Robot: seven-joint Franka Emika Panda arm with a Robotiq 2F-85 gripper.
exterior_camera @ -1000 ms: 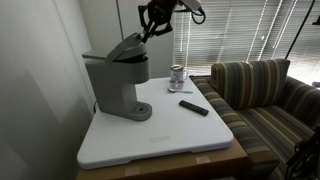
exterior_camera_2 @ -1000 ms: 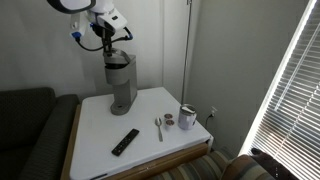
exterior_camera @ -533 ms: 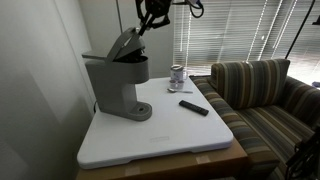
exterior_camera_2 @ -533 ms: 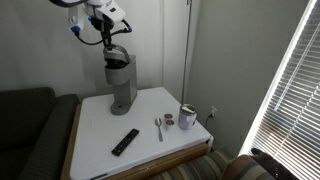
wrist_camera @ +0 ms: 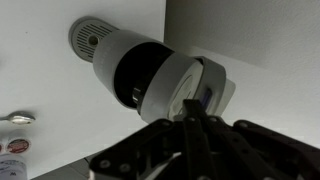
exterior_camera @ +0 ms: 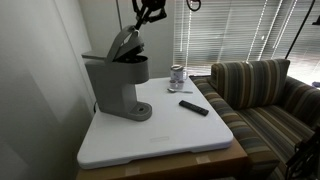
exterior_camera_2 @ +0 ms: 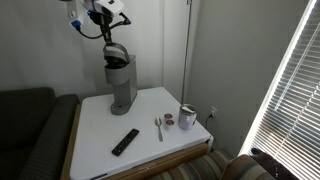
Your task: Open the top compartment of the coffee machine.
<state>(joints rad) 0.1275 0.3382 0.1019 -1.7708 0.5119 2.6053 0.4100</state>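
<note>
The grey coffee machine (exterior_camera: pixel 115 88) stands on the white table (exterior_camera: pixel 170 135), and it also shows in an exterior view (exterior_camera_2: pixel 122 85). Its top compartment lid (exterior_camera: pixel 126 43) is tilted up on its hinge, with the dark round pod chamber (wrist_camera: pixel 135 75) exposed. The wrist view looks down on the raised lid (wrist_camera: pixel 190 85) and the round drip base (wrist_camera: pixel 90 38). My gripper (exterior_camera: pixel 145 14) is shut at the lid's raised front edge. It also shows in an exterior view (exterior_camera_2: pixel 108 17) and in the wrist view (wrist_camera: pixel 190 122). I cannot tell whether it grips the lid.
A white mug (exterior_camera: pixel 178 75), a spoon (exterior_camera_2: pixel 158 127) and a black remote (exterior_camera: pixel 193 107) lie on the table beside the machine. A striped couch (exterior_camera: pixel 265 95) stands by the table. A wall is close behind the machine, and window blinds (exterior_camera: pixel 225 30) are beyond it.
The lid has swung up from a shallow tilt to a steeper one. My gripper has risen with it and moved back towards the hinge side.
</note>
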